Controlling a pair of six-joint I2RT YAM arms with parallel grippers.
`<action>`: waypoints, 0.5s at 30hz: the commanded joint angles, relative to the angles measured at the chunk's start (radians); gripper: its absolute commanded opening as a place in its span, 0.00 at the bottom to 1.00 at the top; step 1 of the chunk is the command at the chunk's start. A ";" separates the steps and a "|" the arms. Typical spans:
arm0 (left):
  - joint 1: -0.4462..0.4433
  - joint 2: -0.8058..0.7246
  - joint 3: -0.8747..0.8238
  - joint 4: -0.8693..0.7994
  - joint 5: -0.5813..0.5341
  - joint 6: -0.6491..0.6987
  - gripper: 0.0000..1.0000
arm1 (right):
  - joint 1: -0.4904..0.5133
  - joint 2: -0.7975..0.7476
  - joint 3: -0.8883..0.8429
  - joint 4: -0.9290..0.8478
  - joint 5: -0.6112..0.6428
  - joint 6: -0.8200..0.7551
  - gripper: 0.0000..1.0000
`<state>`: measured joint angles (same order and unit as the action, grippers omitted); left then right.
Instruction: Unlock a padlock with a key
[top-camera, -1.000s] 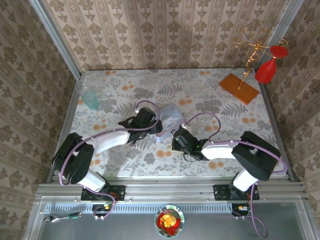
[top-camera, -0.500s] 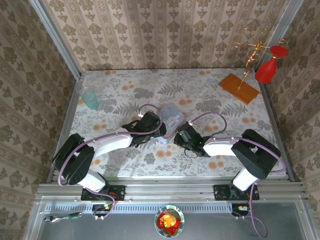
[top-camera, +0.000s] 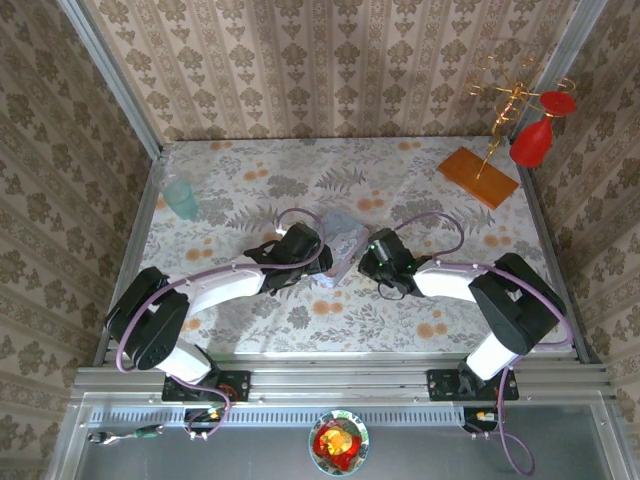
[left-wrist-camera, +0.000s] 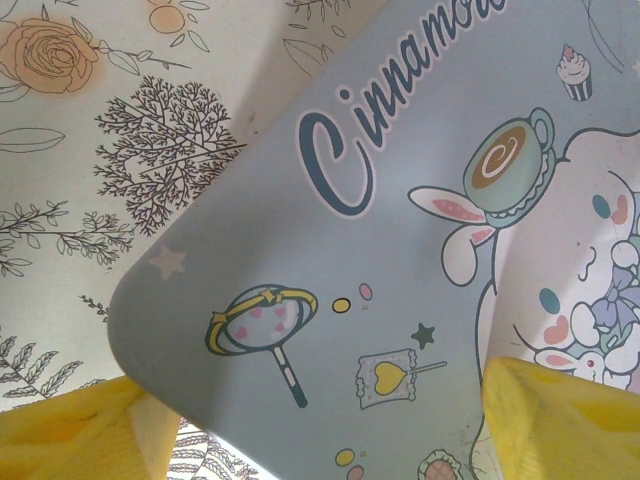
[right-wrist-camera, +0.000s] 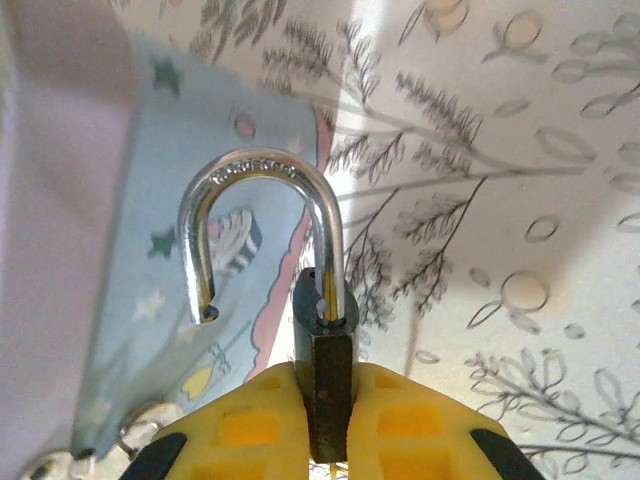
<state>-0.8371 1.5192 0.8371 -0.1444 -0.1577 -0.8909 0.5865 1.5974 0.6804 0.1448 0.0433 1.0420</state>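
Floral oilcloth covered the table (top-camera: 250, 190), boxed in by patterned wallpaper on three sides. Near the middle lay a pastel blue cartoon tin (left-wrist-camera: 400, 250), and both my arms reached in toward it from the near edge. My left claw (left-wrist-camera: 320, 430) stood wide, its yellow fingers (left-wrist-camera: 70, 435) spread with the tin's rounded end between them. Whether they pressed the tin or only bracketed it, I could not tell. I judged that this placement was meant to steady the tin so it would not slide. Just right of the tin, my right claw (right-wrist-camera: 325, 430) was clamped on the padlock (right-wrist-camera: 327, 365), pinching its small dark body edge-on between yellow pads. The silvery shackle (right-wrist-camera: 262, 168) stuck out beyond my fingertips, close beside the tin's wall. One leg of the shackle sat in the body and the other ended free in the air, so the lock looked already sprung. Gripping it by the body left the shackle free to swing. Whether a key sat in the lock I could not tell, since my pads covered its lower part.
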 joint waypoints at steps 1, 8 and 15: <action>-0.004 0.058 -0.045 -0.179 -0.004 0.017 0.79 | -0.006 -0.038 0.001 -0.037 -0.046 -0.051 0.00; 0.023 0.044 -0.061 -0.130 0.028 0.043 0.79 | -0.026 -0.116 -0.075 -0.029 -0.078 -0.131 0.00; 0.108 0.047 -0.056 -0.117 0.039 0.096 0.79 | -0.028 -0.288 -0.062 -0.197 -0.158 -0.351 0.00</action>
<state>-0.7757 1.5188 0.8310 -0.1219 -0.0917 -0.8585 0.5606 1.3754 0.6010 0.0338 -0.0605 0.8154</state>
